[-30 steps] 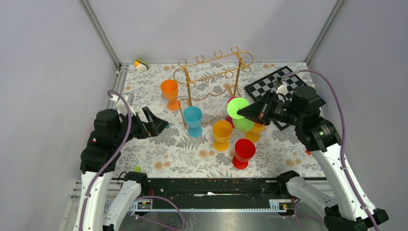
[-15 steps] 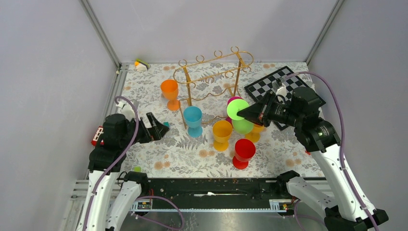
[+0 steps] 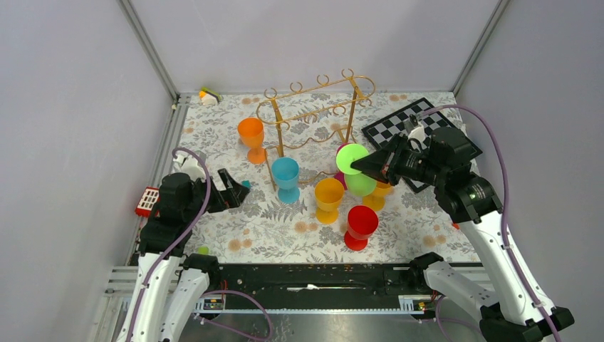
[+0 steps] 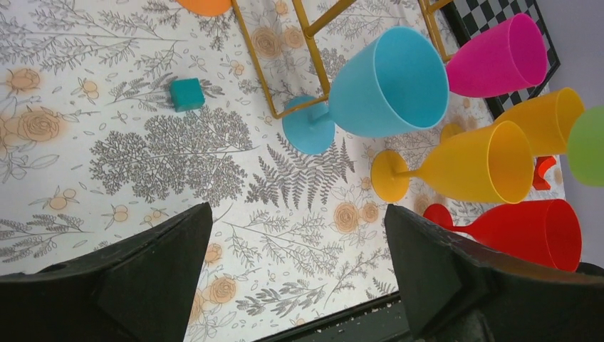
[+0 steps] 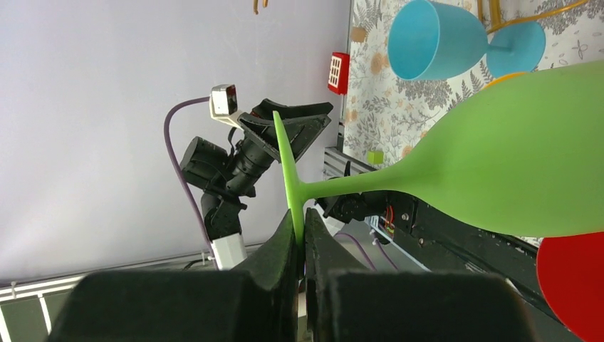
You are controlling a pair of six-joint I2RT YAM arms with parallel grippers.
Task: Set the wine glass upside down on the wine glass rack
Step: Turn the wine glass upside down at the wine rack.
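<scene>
Hovering left gripper (image 3: pixel 238 191): low over the left side of the table (image 3: pixel 271 229), jaws spread wide apart, nothing between them.
Red-and-white block (image 3: pixel 147 201): at the table's left edge, beside the left arm.
Teal cube (image 4: pixel 187 94): on the floral cloth, just ahead of the left gripper.
Orange glass (image 3: pixel 251 135): upright, just left of the rack's left post.
Wine glass rack (image 3: pixel 313 107): gold wire, standing toward the table's far edge.
Blue glass (image 3: pixel 285 174): upright, at the near side of the rack's base.
Yellow glass (image 3: pixel 329 196): upright, right of the blue glass and nearer the near edge.
Red glass (image 3: pixel 361 224): upright, closest to the near edge.
Pink glass (image 4: pixel 498 60): by the rack's right post, largely hidden in the top view.
Wine glass (image 3: pixel 354 167): green, lifted off the table – foot turned upward, bowl tilted below it – in front of the rack's right post.
Right gripper (image 3: pixel 360 165): fingers pinched together on the rim of the wine glass's foot.
Chessboard (image 3: pixel 399 128): flat near the far-right corner, partly under the right arm.
</scene>
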